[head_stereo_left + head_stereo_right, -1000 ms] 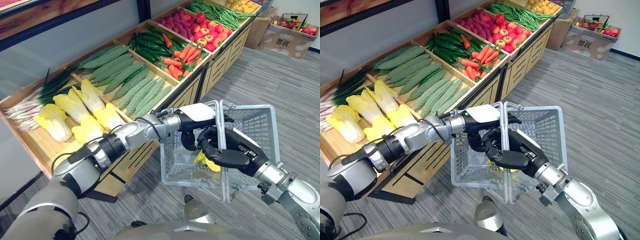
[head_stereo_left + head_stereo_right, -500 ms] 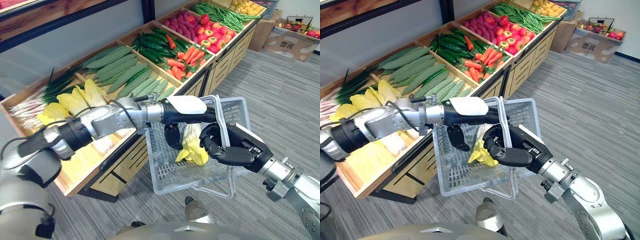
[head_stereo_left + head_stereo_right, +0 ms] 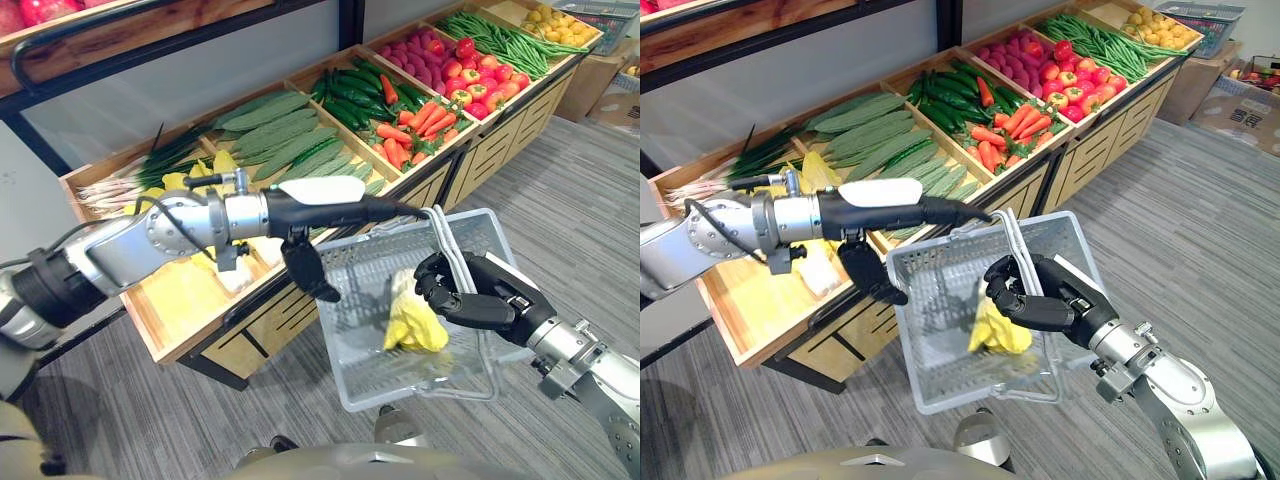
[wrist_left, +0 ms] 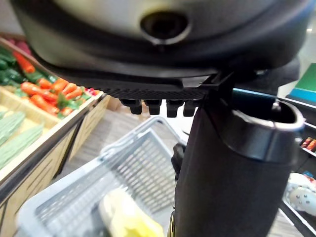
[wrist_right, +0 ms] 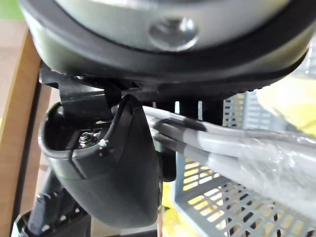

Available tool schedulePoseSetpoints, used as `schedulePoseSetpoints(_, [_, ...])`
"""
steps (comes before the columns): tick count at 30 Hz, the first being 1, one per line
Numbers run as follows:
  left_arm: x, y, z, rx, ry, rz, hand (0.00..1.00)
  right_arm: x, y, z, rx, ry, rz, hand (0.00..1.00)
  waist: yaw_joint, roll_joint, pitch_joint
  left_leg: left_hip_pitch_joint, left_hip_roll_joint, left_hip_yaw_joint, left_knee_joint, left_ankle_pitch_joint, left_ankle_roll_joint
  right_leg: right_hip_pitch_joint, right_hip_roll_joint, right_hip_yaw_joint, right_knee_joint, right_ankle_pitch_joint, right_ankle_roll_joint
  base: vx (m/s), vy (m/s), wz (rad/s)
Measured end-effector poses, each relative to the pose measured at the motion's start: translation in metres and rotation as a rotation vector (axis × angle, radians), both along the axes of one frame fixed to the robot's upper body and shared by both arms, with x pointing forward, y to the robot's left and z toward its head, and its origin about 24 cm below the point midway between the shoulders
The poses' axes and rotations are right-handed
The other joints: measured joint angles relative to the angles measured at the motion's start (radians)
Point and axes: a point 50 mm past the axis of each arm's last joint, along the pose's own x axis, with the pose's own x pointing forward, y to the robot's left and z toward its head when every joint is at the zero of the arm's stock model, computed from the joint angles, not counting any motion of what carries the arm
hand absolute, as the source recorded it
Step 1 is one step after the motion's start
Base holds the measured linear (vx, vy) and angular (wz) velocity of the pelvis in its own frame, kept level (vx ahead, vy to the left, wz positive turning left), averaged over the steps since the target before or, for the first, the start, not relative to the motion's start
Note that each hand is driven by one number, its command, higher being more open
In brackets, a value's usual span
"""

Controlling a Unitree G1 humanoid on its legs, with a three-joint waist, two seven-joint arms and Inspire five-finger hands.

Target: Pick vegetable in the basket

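— Where is the vegetable (image 3: 410, 318)?
— In the basket (image 3: 352, 305), on its floor, just below the right hand's (image 3: 478, 297) curled fingers. Those fingers are wrapped round the handles (image 3: 440, 232) and carry the whole load.
— And the left hand (image 3: 335, 200)?
— Its fingers are straight and hold nothing. Their tips reach over the rim almost to the handles, and the thumb hangs down outside the basket wall, with the shelf (image 3: 185, 300) just behind it.
— What could go wrong?
— Two things, I think. The basket hangs tilted from one grip (both wire handles bunched together), so a swing could slide the vegetable to the low rim or tip it out. And that thumb could catch the wall if the left arm pulls away carelessly, which would jolt the load.
— Which way does it point?
— Its long axis runs from the left fingertips' side toward the near rim. The narrow end is nearer those fingertips and the broad leafy end is away from them. It seems to lie flat, not upright.
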Motion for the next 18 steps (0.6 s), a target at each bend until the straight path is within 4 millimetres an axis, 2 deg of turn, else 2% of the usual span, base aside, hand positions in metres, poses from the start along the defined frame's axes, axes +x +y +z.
schedulePoseSetpoints(4, [-0.012, 0.008, -0.008, 0.046, 0.108, -0.003, 1.0, 0.001, -0.003, -0.003, -0.032, 0.01, -0.011, 0.0, 0.001, -0.005, -0.003, 0.004, -0.019, -0.007, -0.03, 0.017, 0.004, 0.002, -0.008, -0.009, 0.0, 0.0, 0.0, -0.02, 0.002, 0.1])
schedulePoseSetpoints(10, [-0.027, 0.014, 0.002, -0.001, 0.172, -0.028, 1.0, 0.001, -0.004, -0.004, -0.039, 0.014, -0.013, 0.0, 0.003, -0.012, -0.011, 0.022, -0.042, -0.012, -0.086, 0.05, 0.003, 0.002, -0.015, -0.022, 0.0, -0.002, -0.003, -0.04, -0.003, 0.07])
schedulePoseSetpoints(13, [-0.03, 0.02, 0.005, -0.048, 0.157, -0.002, 1.0, 0.001, -0.005, -0.004, -0.04, 0.015, -0.016, 0.0, 0.003, -0.016, -0.023, 0.036, -0.062, -0.014, -0.145, 0.086, -0.002, -0.003, -0.017, -0.03, 0.0, -0.01, -0.016, -0.05, -0.015, 0.07])
schedulePoseSetpoints(18, [-0.026, 0.055, 0.015, -0.198, 0.113, 0.179, 1.0, -0.003, -0.023, -0.008, -0.005, 0.013, -0.126, 0.0, 0.011, -0.034, -0.044, 0.059, -0.099, -0.046, -0.28, 0.174, 0.001, -0.006, -0.012, -0.071, 0.0, -0.011, -0.018, -0.02, -0.016, 0.22])
